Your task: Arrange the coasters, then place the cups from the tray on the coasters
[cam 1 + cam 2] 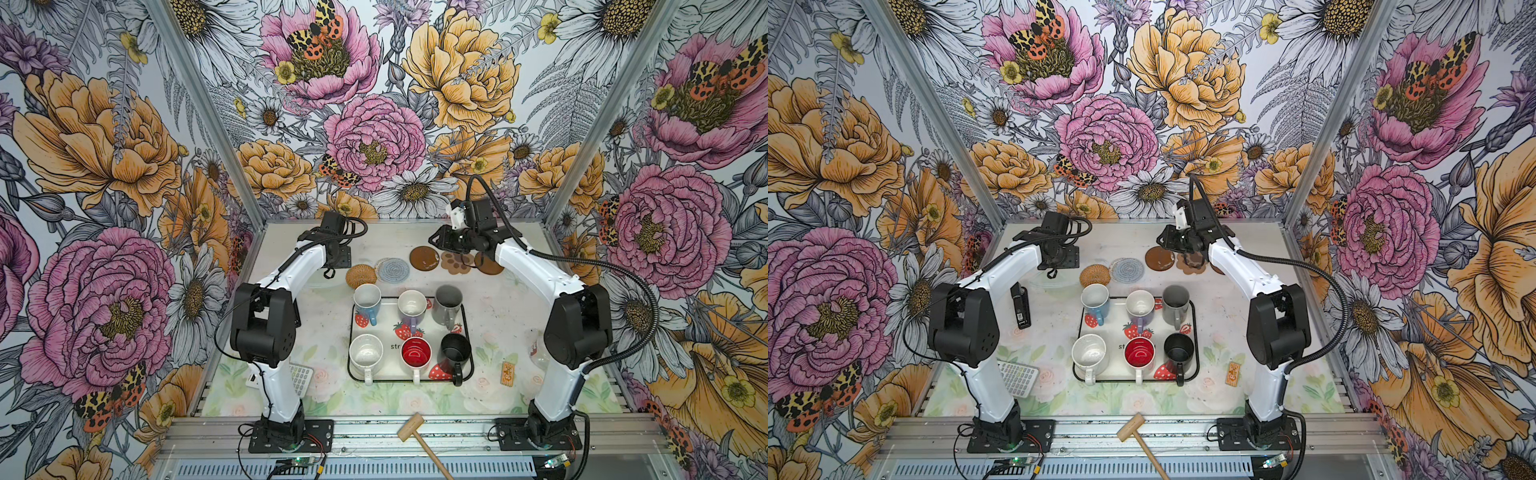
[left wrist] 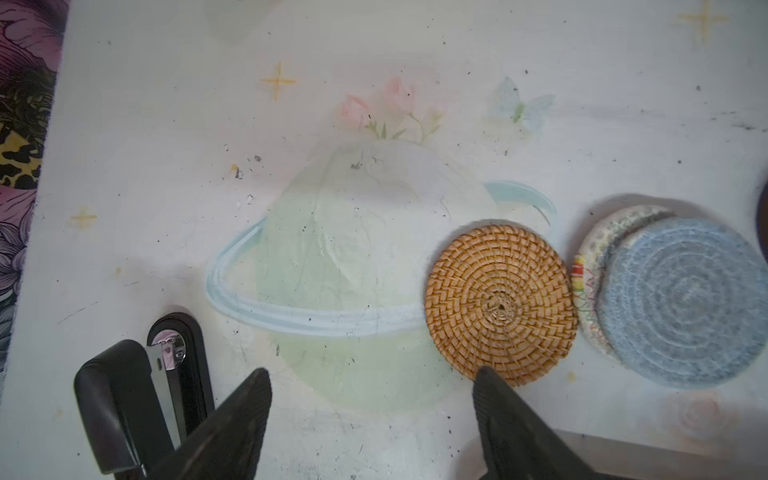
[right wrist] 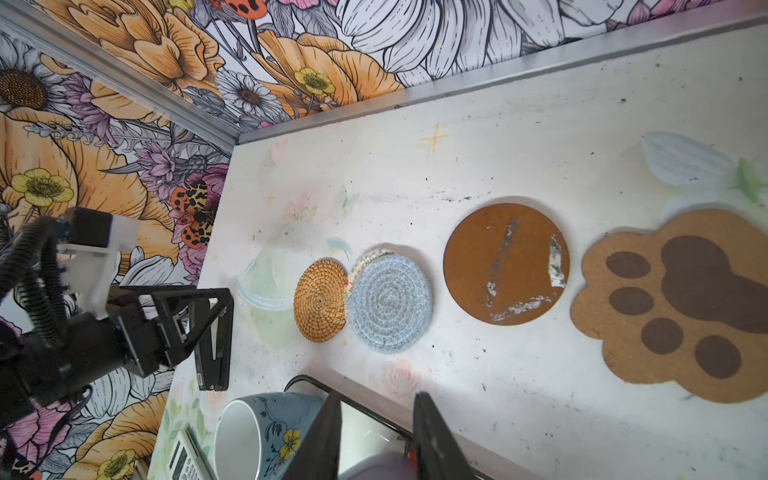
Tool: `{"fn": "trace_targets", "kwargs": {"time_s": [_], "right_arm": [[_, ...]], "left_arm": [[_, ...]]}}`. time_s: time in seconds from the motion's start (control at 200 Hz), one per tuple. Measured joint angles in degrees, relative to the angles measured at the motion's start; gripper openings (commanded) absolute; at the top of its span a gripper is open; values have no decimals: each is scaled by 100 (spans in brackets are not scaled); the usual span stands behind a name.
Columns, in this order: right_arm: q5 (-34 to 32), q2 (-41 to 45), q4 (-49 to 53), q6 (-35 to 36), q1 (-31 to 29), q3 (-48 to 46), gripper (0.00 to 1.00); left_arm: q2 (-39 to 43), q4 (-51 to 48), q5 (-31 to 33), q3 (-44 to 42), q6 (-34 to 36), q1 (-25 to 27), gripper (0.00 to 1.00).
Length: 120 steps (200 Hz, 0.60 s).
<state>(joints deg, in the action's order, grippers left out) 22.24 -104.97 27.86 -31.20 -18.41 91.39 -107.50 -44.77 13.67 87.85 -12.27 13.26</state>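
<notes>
Several cups stand on the strawberry tray [image 1: 388, 329]: light blue [image 1: 367, 300], lavender [image 1: 412, 308], grey [image 1: 448, 304], white [image 1: 365, 353], red-inside [image 1: 415, 353] and black [image 1: 456, 351]. Behind the tray lie the coasters: woven tan [image 2: 500, 303], grey-blue [image 2: 681, 299] overlapping a beige one [image 2: 598, 245], a brown disc [image 3: 505, 264], the paw [image 3: 681, 303] and a second brown disc [image 1: 489, 264] half hidden by the right arm. My left gripper [image 2: 372, 374] is open over bare table beside the tan coaster. My right gripper [image 3: 378, 397] hovers near the brown disc, narrowly open and empty.
A black stapler [image 1: 1020, 305] lies left of the tray, near my left gripper. A grey calculator [image 1: 300, 378] sits at the front left. An orange card [image 1: 508, 372] lies right of the tray. A wooden mallet [image 1: 419, 436] rests on the front rail.
</notes>
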Motion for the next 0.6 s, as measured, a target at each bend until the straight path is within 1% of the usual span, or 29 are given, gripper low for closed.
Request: {"fn": "trace_targets", "kwargs": {"time_s": [0.28,0.475,0.6], "right_arm": [[-125,81,-420,-278,-17,-562,32],[-149,81,-542,-380,-55,-608,32],[-149,81,-632,-393,-55,-612,32]], "left_arm": [[-673,120,-457,369,-125,168,76],[-1073,140,-787,560,-151,376,76],[-1335,162,-922,608,-260,374,74]]}}
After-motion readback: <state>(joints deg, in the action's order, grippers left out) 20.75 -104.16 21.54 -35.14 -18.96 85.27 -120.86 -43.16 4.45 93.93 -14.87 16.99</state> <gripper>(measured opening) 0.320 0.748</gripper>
